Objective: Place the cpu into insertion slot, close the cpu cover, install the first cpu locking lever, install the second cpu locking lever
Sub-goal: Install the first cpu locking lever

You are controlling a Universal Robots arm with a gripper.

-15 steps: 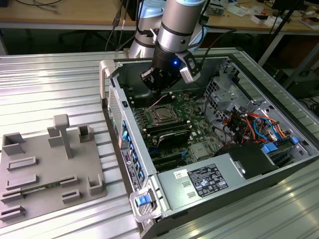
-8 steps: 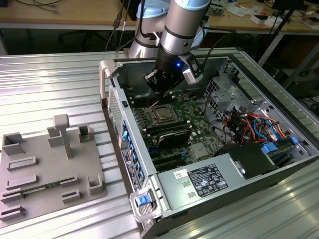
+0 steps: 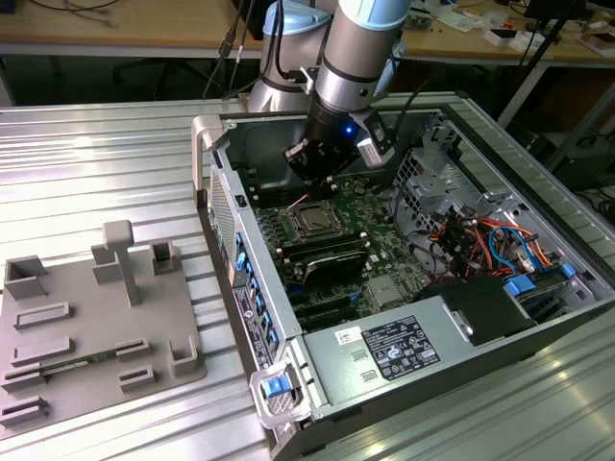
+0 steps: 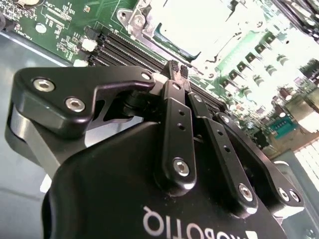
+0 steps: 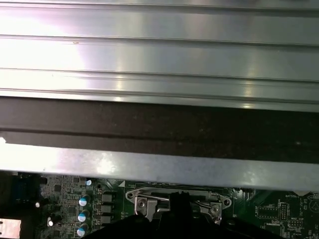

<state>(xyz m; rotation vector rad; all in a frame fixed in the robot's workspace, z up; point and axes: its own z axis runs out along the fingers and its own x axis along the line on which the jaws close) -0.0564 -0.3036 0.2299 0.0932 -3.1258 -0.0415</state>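
A robot's gripper hangs inside an open computer case, low over the motherboard and just beside the insertion slot. In the second wrist view we see its black fingertips pressed together with nothing between them. The cpu lies flat in the slot, which sits toward the board's far edge in the exterior view, next to the long black memory slots. The cpu cover shows as a shiny metal frame around the chip, and we cannot tell whether it is latched down. The case stands on a ribbed metal table. A grey fixture plate lies just beside the case, toward the table's edge on the exterior view's left.
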